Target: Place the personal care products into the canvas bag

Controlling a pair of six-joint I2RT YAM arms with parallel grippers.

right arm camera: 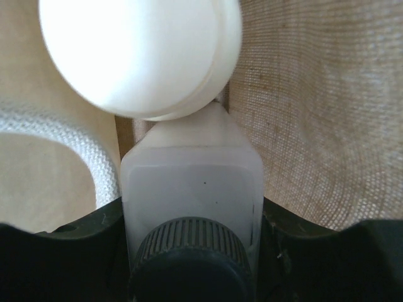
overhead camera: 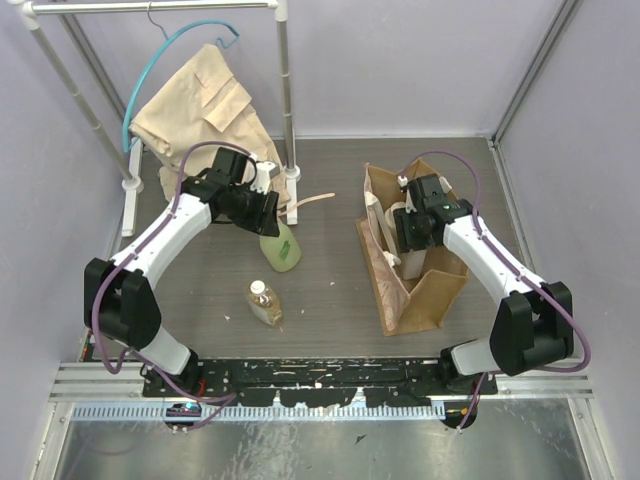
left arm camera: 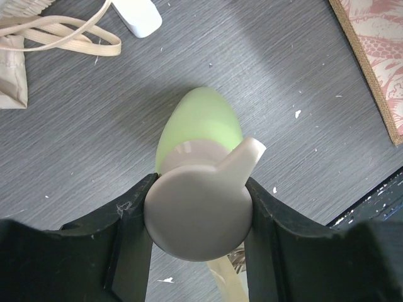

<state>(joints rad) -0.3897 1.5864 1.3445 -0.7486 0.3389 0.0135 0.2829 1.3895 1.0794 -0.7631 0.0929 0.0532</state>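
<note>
grey table (overhead camera: 330,285), green bottle (left arm camera: 200,123) in left hand (left arm camera: 198,221)

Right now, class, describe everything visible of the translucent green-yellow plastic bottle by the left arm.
The translucent green-yellow plastic bottle has a smooth oval body and a wide pale beige round cap with a small side tab. The left end effector grips it at the cap, a black finger on each side. Its body points away over the grey table; whether it is lifted cannot be told.
</note>
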